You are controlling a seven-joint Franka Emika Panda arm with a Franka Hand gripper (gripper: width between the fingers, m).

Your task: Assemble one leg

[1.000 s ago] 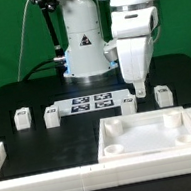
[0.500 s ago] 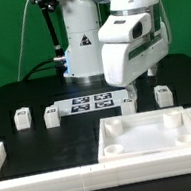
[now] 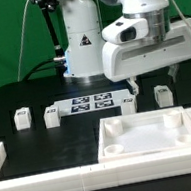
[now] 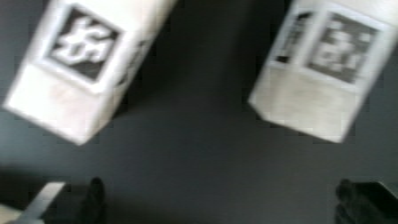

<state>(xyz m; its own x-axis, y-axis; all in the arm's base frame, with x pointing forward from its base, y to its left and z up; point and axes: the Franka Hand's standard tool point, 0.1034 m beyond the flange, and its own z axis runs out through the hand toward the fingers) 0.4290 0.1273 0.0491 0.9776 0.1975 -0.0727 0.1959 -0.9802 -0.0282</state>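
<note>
Several small white legs with marker tags stand on the black table: one (image 3: 22, 117) at the exterior view's left, one (image 3: 52, 114) beside the marker board, one (image 3: 128, 102) and one (image 3: 163, 94) at the right. My gripper (image 3: 151, 76) hangs open and empty above the two right-hand legs. In the wrist view these two legs (image 4: 89, 65) (image 4: 329, 70) lie apart ahead of my gripper (image 4: 228, 200). Only the dark fingertips (image 4: 89, 200) show, and nothing is between them.
The marker board (image 3: 90, 104) lies flat between the legs. A large white square tray (image 3: 108, 147) with round corner sockets sits in front at the right. A white bar (image 3: 47, 178) runs along the front left. The robot base (image 3: 83, 45) stands behind.
The hand has turned about its axis, so the fingers now spread side to side. It has shifted a little to the exterior view's right and stays above the two right-hand legs. No leg has moved.
</note>
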